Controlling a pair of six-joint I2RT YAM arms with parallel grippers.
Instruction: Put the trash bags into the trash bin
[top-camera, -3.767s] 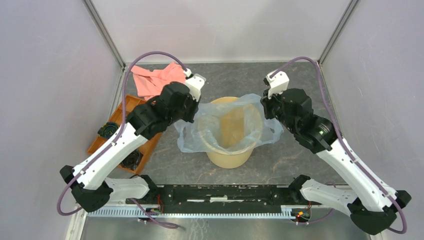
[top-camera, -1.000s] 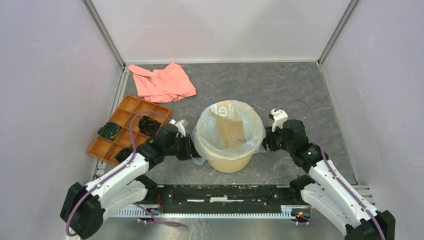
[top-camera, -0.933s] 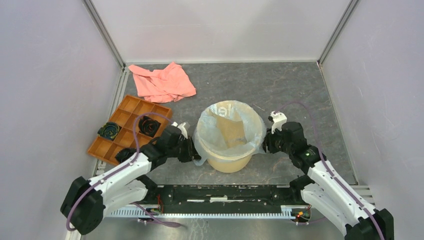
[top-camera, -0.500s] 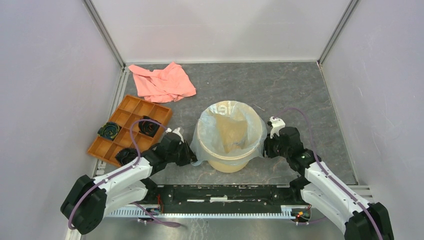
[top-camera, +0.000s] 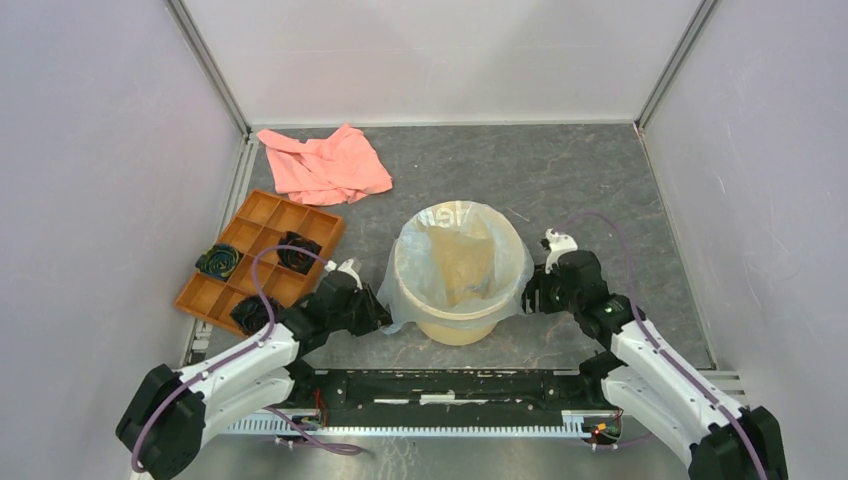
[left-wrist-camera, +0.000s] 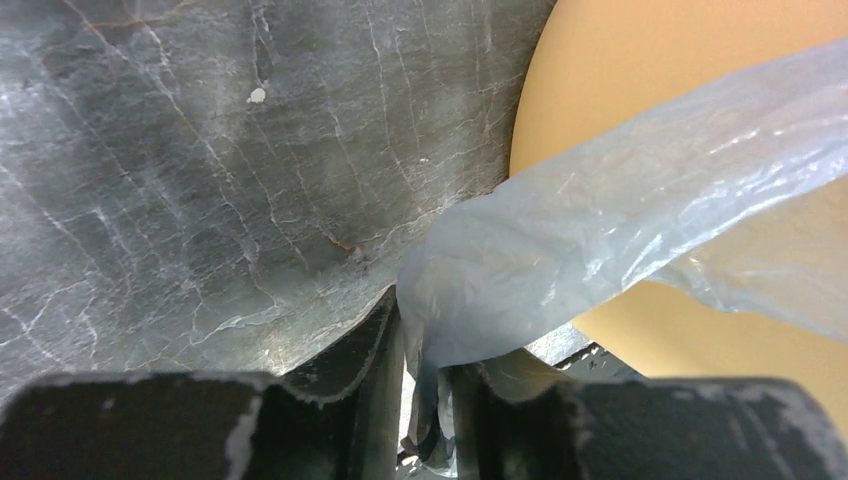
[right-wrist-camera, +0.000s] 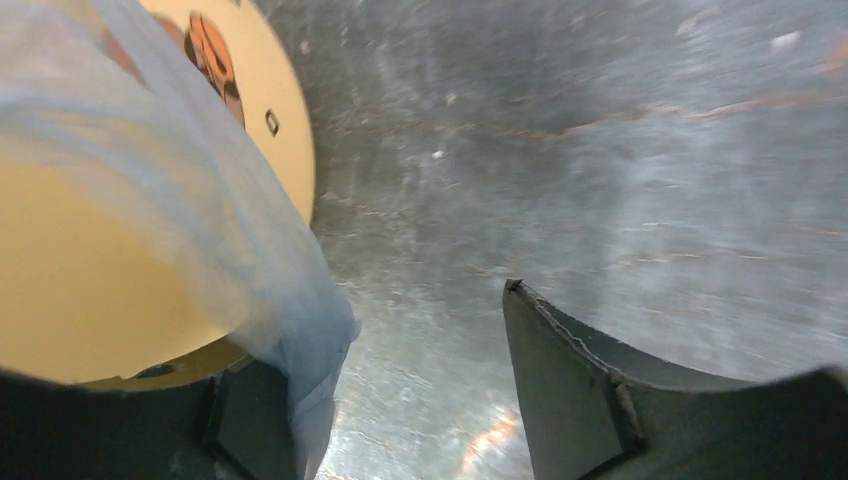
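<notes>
The trash bin (top-camera: 462, 322) is a pale yellow bucket standing mid-table. A thin blue-grey trash bag (top-camera: 455, 262) lines it, its hem folded out over the rim and down the sides. My left gripper (top-camera: 378, 316) is low at the bin's left side. In the left wrist view its jaws (left-wrist-camera: 425, 400) are shut on a bunched fold of the bag (left-wrist-camera: 560, 230), next to the bin wall (left-wrist-camera: 650, 60). My right gripper (top-camera: 528, 296) is at the bin's right side. Its jaws (right-wrist-camera: 400, 400) stand open, and the bag's hem (right-wrist-camera: 300, 330) only drapes against the left finger beside the bin (right-wrist-camera: 100, 270).
An orange compartmented tray (top-camera: 265, 212) holding dark round items lies left of the bin. A salmon-pink cloth (top-camera: 325, 165) is at the back left. Enclosure walls and metal posts close off the table's sides and back.
Both grippers moved down and nearer along the bin's sides, drawing the bag's hem lower. The right gripper opened and let go of the hem; the left still pinches it.
</notes>
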